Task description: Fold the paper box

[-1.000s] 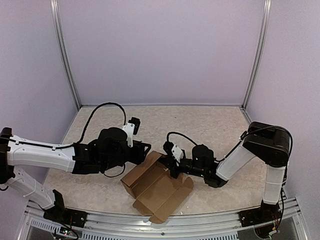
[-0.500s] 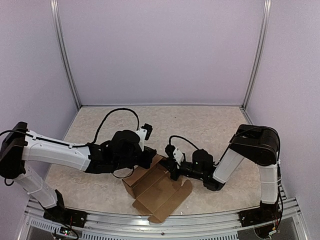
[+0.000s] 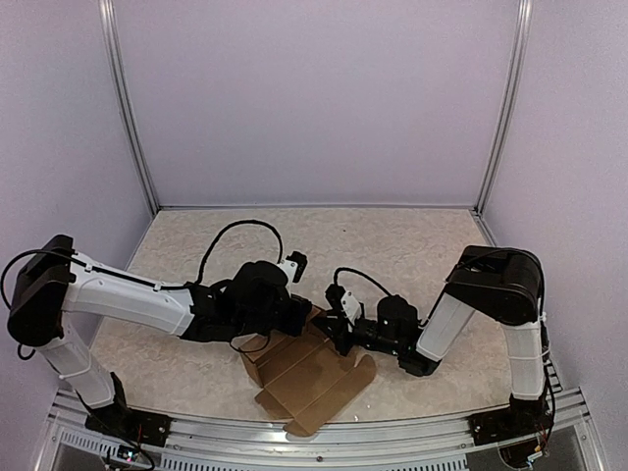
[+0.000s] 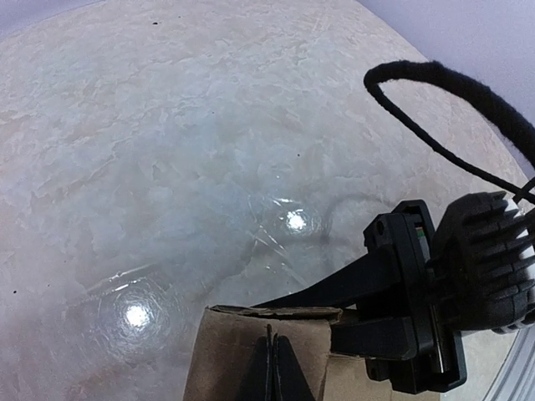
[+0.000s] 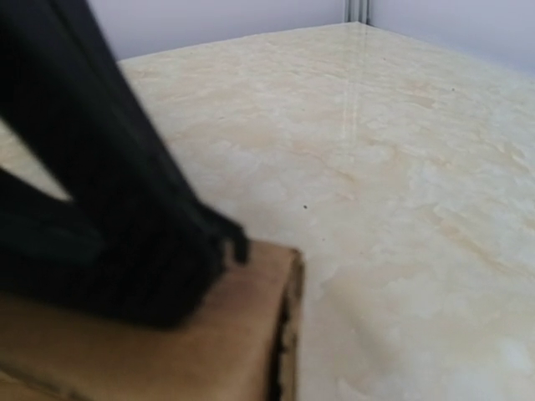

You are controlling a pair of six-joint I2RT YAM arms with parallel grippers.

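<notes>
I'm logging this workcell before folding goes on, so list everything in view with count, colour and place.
paper box: one, brown, partly folded, on the table near its front edge
table: one, beige marbled, under everything
walls: three, lilac, left, back, right
frame posts: two, silver, back corners
left arm: one, white and black, from the left
right arm: one, white and black, from the right
left gripper: one, black, shut, at the box's far edge
right gripper: one, black, at the box's far edge, opening unclear
</notes>
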